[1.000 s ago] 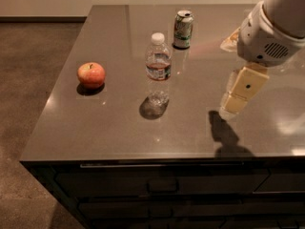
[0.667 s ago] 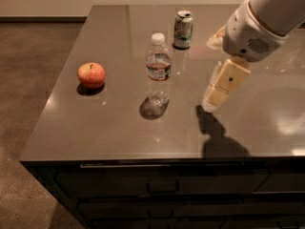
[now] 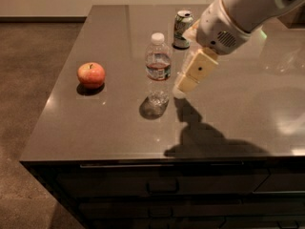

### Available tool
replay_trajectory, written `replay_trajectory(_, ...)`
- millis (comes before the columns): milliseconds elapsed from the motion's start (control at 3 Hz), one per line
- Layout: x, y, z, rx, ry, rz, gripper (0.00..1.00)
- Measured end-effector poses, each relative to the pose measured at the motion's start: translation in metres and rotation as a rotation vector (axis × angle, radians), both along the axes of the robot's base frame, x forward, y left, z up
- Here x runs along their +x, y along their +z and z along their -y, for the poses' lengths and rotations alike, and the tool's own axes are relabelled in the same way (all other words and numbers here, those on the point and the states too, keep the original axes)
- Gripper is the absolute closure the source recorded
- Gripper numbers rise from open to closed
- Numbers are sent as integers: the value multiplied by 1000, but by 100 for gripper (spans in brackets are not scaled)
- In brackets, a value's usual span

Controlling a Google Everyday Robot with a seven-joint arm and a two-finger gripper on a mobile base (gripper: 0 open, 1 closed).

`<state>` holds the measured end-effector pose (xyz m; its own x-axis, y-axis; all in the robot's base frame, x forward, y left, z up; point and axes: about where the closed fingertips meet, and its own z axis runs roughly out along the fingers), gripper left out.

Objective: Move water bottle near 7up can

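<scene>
Nearest me is the counter's [image 3: 95,137] front edge, with drawers [image 3: 162,187] below. A little way in, the bottle [image 3: 157,68] stands upright, cap on, near the middle of the counter. The gripper [image 3: 185,84] hangs just to the right of it, angled down and left, about level with the bottle's upper part. It is close beside the bottle, and I see nothing in its grasp. It is set fully open. The apple [image 3: 91,74] sits well off to the left, out of the way.

Farther back, the can [image 3: 183,28] stands upright near the far edge, behind and slightly right of the bottle, with the arm's wrist passing just beside it.

I judge this to be the approach: the bottle is not yet taken. Next I need to bring the gripper level around the bottle's body and close gently, since thin plastic may flex or tip. Then comes a short carry back toward the can, keeping the wrist from knocking it.
</scene>
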<state>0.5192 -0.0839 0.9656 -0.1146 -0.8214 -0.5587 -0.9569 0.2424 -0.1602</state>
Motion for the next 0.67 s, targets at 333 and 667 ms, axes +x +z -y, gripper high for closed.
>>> replay_trajectory(333,16,-1,-14,51,-8,23,0)
replay_trajectory(667,25,-7,-26,81,-5,31,0)
